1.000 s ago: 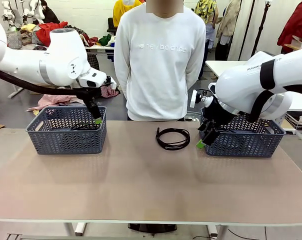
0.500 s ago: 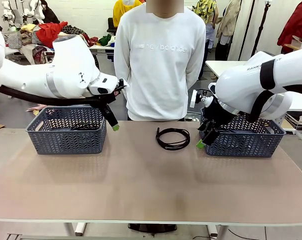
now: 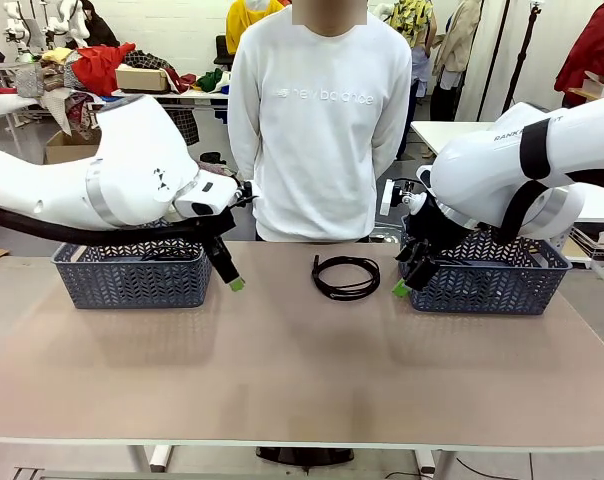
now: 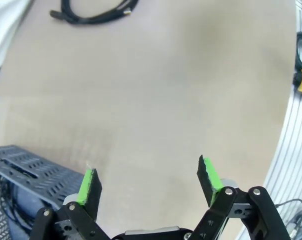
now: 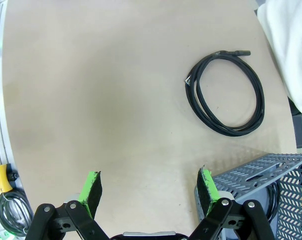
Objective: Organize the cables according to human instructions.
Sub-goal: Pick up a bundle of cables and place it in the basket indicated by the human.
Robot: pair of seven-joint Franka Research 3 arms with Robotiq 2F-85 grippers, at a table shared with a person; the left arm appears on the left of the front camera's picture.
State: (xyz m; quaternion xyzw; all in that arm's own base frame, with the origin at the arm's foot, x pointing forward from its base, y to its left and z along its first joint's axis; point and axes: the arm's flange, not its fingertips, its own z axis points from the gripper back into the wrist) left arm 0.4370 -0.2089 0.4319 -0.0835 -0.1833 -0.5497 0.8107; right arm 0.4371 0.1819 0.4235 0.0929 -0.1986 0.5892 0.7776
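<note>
I'm watching left claw [image 3: 234,280] hovering just beside left basket [image 3: 132,280], fingers apart, empty. Right claw [image 3: 410,278] hanging near right basket [image 3: 492,288], fingers also apart. Coiled cable [image 3: 346,276] lying between them; possibly cords inside baskets.

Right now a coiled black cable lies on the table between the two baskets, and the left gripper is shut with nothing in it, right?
Not quite: the left gripper is open, not shut; the left wrist view shows its green pads wide apart, nothing between them. The cable lies on the table between the left basket and the right basket.
</note>
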